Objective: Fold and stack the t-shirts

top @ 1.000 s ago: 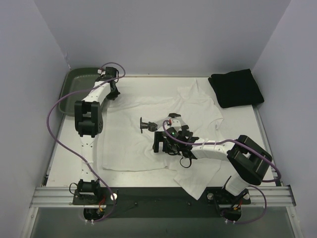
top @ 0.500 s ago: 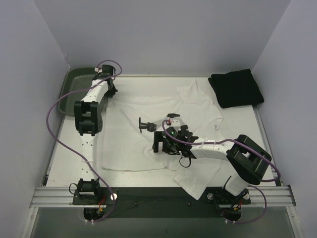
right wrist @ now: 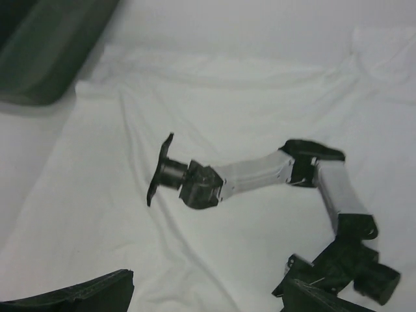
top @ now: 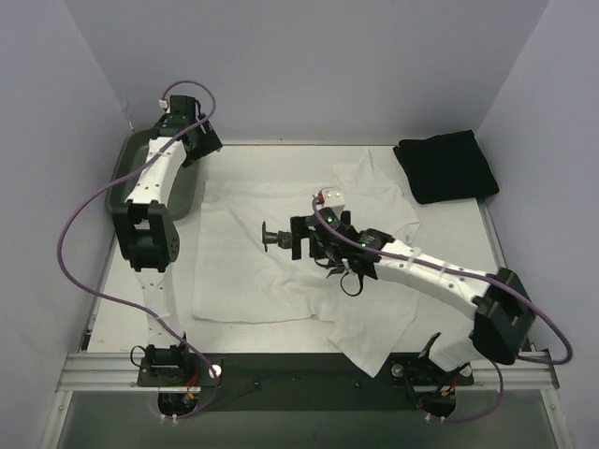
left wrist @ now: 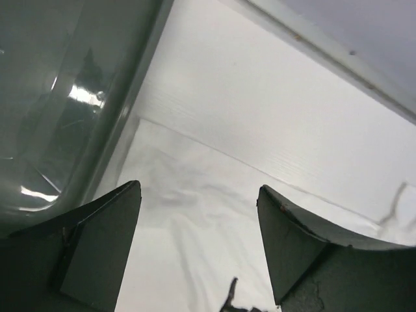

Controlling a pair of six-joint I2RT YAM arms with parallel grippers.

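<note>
The white t-shirt (top: 234, 271) lies spread and partly folded over the middle of the table, rumpled at its right side. The black t-shirt (top: 447, 166) sits folded at the back right corner. My left gripper (top: 197, 145) hangs open above the white shirt's back left corner, beside the tray; in the left wrist view its fingers (left wrist: 104, 240) stand wide apart over the white t-shirt (left wrist: 214, 214), holding nothing. My right gripper (top: 304, 241) hovers open over the shirt's middle; in the right wrist view the white t-shirt (right wrist: 227, 97) fills the picture between its fingers (right wrist: 78, 296).
A dark green tray (top: 122, 178) stands at the back left, close under my left arm, its wall (left wrist: 52, 97) right by the shirt's edge. A small black-and-white jointed arm with a disc end (right wrist: 221, 179) is printed on the shirt ahead of my right gripper. Walls enclose three sides.
My left gripper has opened, let go of the white shirt's back left corner and risen back toward the wall. My right arm has lifted, its gripper shifting slightly toward the back.
</note>
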